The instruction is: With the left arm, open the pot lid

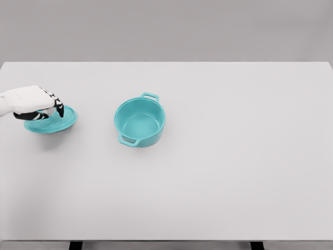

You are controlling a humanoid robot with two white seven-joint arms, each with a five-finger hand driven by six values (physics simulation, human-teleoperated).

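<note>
Now the left robot hand (39,107) grips the teal lid (51,120) near the desk's (234,172) left edge; release gently, well clear of the open pot (139,122).

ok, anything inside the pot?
Nothing seen: the pot is open, its teal floor bare. Its near inner wall is hidden by the rim. The lid is held above the table by the left hand.

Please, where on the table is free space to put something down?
The whole right half of the table, right of the pot, is bare, and so is the wide front strip below it. The gap between pot and lid is narrower. The far left is crowded: the left robot hand holds the lid above it.
</note>
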